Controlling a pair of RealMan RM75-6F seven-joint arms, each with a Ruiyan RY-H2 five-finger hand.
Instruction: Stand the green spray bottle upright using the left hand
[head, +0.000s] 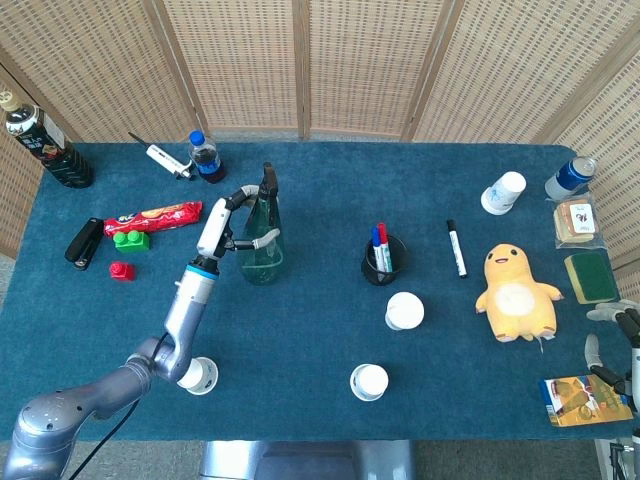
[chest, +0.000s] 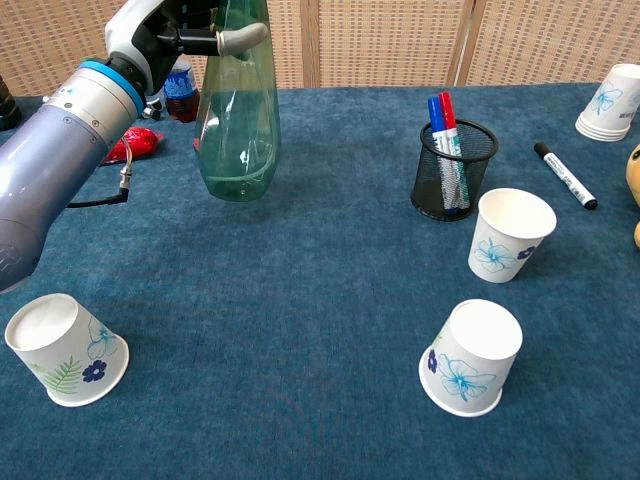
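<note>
— Reading any labels or brand names on this table?

— None come out legibly. The dark bottle (head: 42, 140) at the far left corner has a printed label, and the red snack packet (head: 152, 213) has print too, but both are too small to read. The paper cups (chest: 509, 236) carry a blue flower print, no words.

— How does the green spray bottle look?

— The green spray bottle (chest: 238, 120) is clear, green-tinted plastic, a teardrop body widening toward a rounded base, with a dark trigger head (head: 267, 178) on top. It is held close to upright in the left hand; I cannot tell whether its base rests fully on the blue felt-like table cover (chest: 300, 330). It is left of centre, well apart from the black mesh pen cup (chest: 455, 170) holding a red and a blue marker.

— And the hands?

— The left hand (head: 228, 215) has its fingers wrapped around the bottle's neck, just under the trigger head, with one pale fingertip (chest: 243, 38) jutting past it in the chest view. The right hand (head: 618, 340) shows only at the right edge, near a green sponge (head: 588, 272); whether its fingers are spread or curled I cannot tell.

— Anything else by texture?

— A yellow plush toy (head: 516, 294), soft and rounded, and woven cane screens (head: 360, 60) behind.
</note>
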